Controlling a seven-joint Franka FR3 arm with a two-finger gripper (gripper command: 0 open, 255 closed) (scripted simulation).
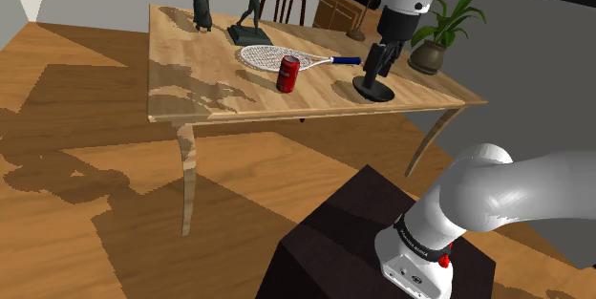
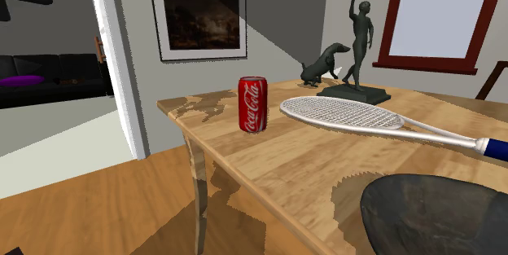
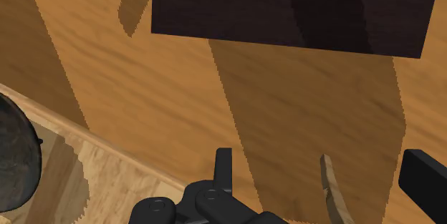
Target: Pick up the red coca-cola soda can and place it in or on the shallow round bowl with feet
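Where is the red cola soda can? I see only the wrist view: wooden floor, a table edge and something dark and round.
Observer: The red cola soda can stands upright on the light wooden table, beside the head of the white tennis racket.
Operator: Which way is it from my gripper?
Observer: In the shoulder view, the black two-finger gripper shows over the dark shallow round bowl on a foot, and the can is to the left of both.

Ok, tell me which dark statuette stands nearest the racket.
The human figure with one arm raised, right beside the racket head; the animal statuette sits farther off.
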